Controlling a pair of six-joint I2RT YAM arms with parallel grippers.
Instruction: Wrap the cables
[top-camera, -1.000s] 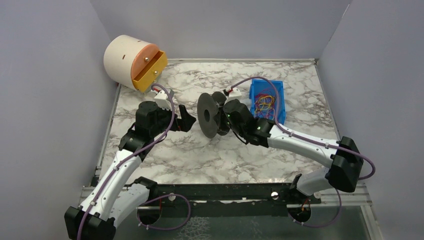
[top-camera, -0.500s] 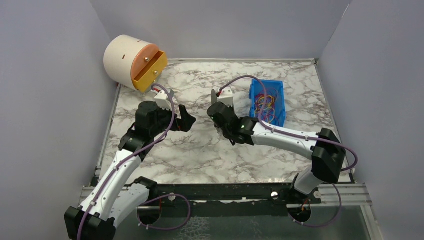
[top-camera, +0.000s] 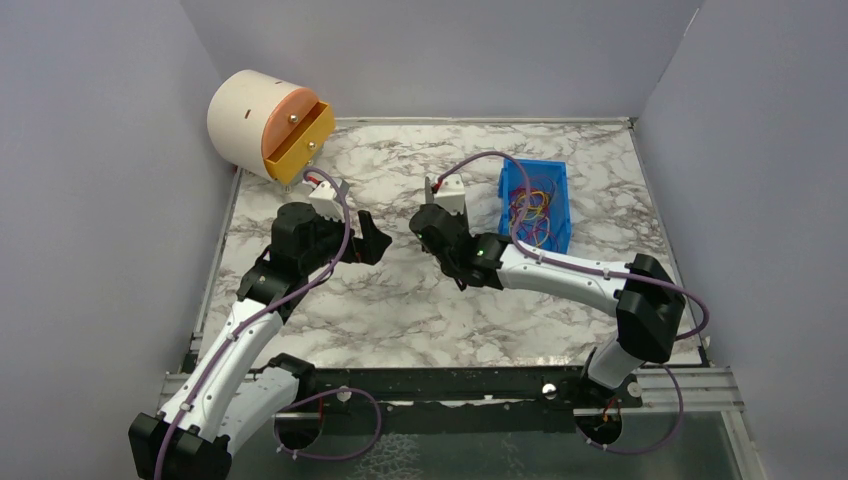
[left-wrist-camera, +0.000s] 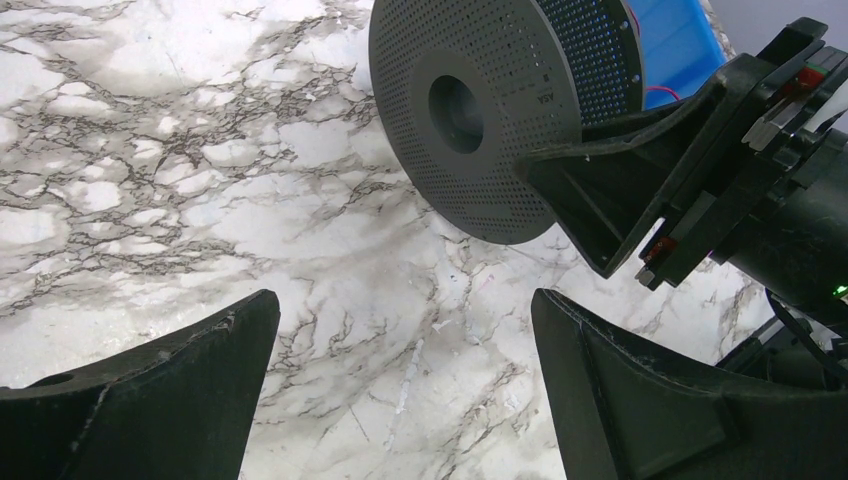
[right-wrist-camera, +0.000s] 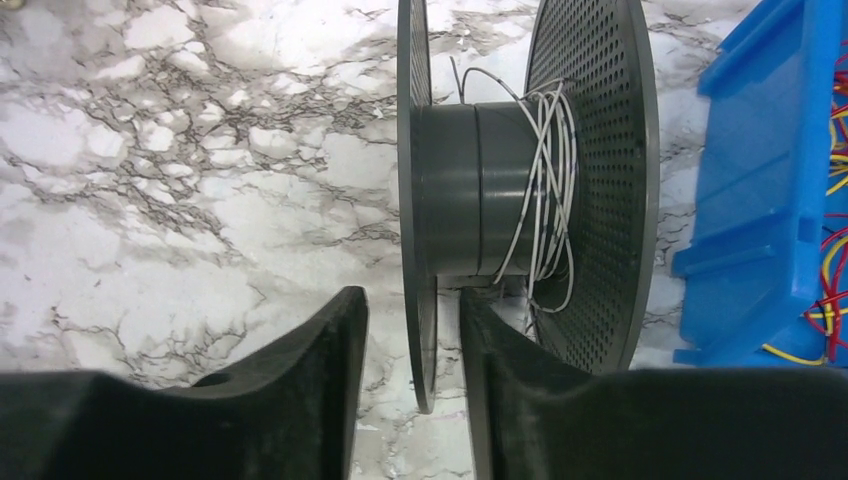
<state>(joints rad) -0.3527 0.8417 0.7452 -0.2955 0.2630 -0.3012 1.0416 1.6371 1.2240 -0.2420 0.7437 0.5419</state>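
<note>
Two arms on my screens, and I'm reading from the near edge outward. My left gripper (left-wrist-camera: 405, 310) hovers over the white grey-veined marble tabletop (left-wrist-camera: 150, 200), fingers spread wide, nothing between them. Just beyond, my right gripper (right-wrist-camera: 412, 300) straddles the near disc of the black perforated double-disc plastic spool (right-wrist-camera: 470, 190). Its jaws are slightly parted, with a sliver of gap on either side of the rim, so I see no pinch. The spool stands upright on its disc edges. Pale hair-thin cable strands (right-wrist-camera: 548, 170) loop loosely round its hub, against the far disc. Right beside it, the blue plastic bin (right-wrist-camera: 760, 170) holds tangled red, yellow and orange cables (top-camera: 528, 208). In the far left corner sits a cream cylinder with an orange face (top-camera: 245, 120).
</note>
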